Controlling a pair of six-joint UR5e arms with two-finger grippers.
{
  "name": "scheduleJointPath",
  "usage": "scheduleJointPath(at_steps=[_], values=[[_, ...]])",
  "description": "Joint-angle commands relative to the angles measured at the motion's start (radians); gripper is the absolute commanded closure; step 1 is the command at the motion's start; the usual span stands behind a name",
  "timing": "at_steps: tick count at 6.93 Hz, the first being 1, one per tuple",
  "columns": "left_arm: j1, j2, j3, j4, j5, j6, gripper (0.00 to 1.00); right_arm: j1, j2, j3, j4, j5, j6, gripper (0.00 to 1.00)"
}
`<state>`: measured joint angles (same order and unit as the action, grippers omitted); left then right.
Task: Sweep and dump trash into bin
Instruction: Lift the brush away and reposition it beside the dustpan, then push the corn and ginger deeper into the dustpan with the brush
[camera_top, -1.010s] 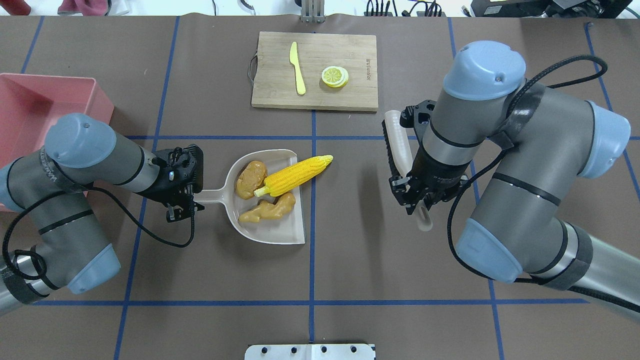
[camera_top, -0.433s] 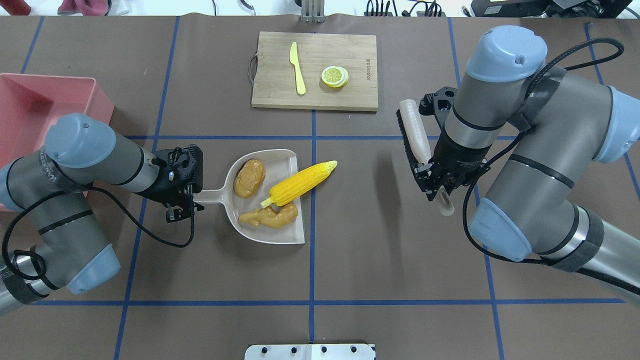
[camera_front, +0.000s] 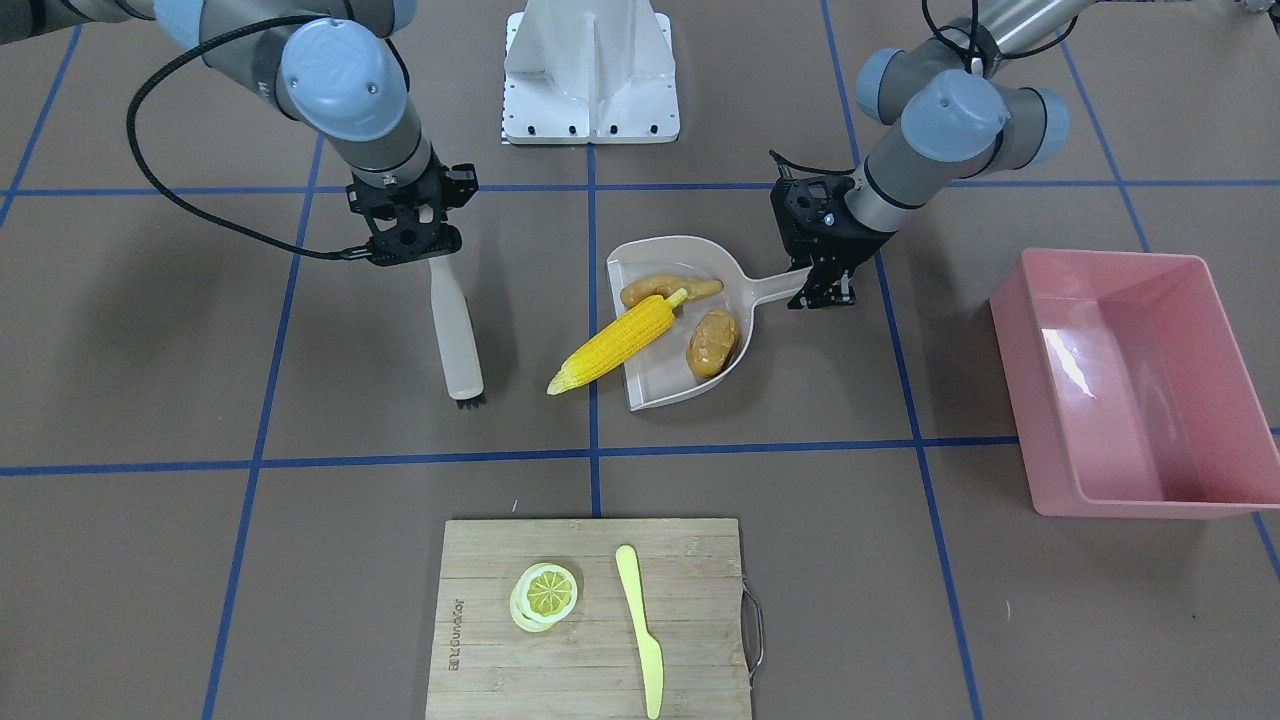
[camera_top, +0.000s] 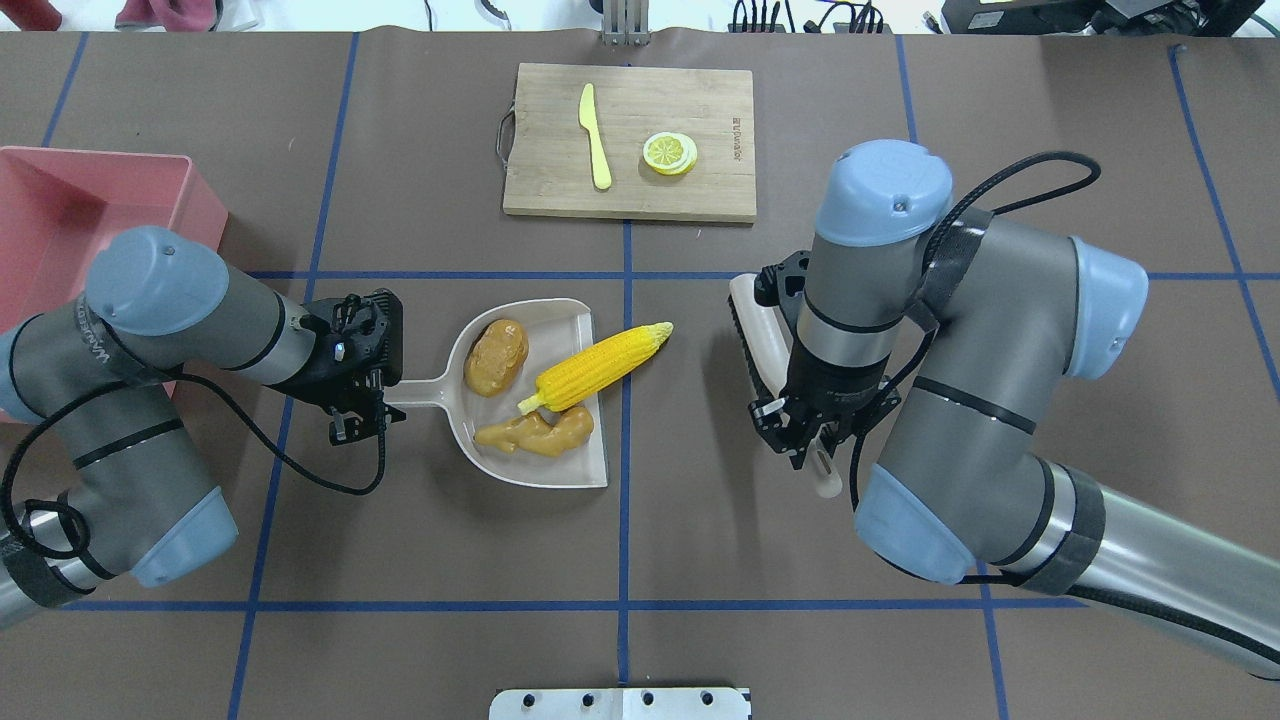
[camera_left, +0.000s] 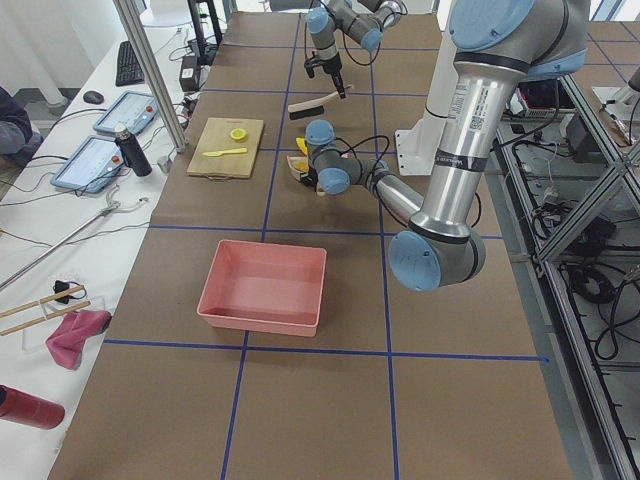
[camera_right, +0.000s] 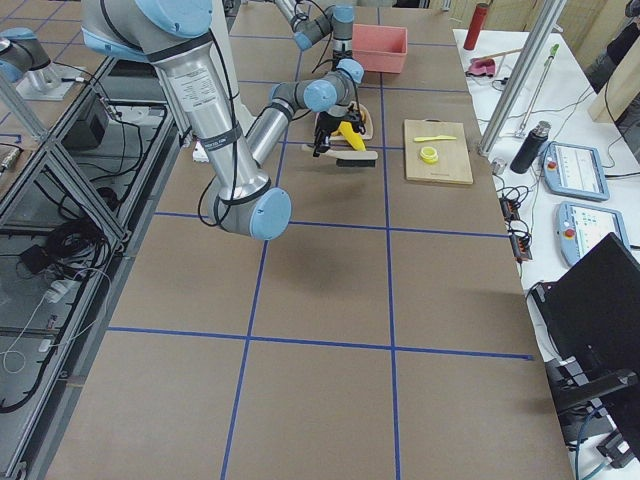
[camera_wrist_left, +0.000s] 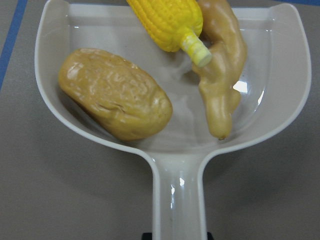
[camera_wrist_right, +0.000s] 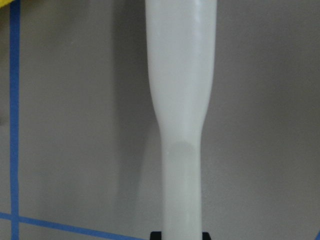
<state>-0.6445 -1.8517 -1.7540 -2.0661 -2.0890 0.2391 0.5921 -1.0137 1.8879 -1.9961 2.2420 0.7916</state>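
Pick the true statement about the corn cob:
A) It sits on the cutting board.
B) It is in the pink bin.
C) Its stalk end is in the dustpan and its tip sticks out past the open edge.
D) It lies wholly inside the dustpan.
C: the overhead view shows the corn cob with its stalk end over the dustpan and its tip poking out beyond the pan's open edge.

The table (camera_top: 450, 560) is covered in brown matting marked with a grid of blue tape. Directly on it lie a pink bin (camera_front: 1140, 420) at the robot's left end, a beige dustpan (camera_top: 555, 465) near the middle, and a wooden cutting board (camera_top: 640, 195) at the far edge. A corn cob (camera_top: 600, 365) pokes out past the dustpan's open edge.
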Motion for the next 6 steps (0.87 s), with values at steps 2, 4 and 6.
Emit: scheduleJointPath(at_steps=[2,4,6], values=[[-0.001,0.002,0.001,0.001,0.0,0.0,0.78,-0.029,0.099,-0.123,0.008,-0.008,0.009,1.0],[-0.001,0.002,0.001,0.001,0.0,0.0,0.78,-0.029,0.203,-0.248,0.045,-0.004,0.043,1.0],[-0.001,0.002,0.002,0.0,0.0,0.0,0.77,-0.049,0.221,-0.263,0.158,0.013,0.16,1.0]])
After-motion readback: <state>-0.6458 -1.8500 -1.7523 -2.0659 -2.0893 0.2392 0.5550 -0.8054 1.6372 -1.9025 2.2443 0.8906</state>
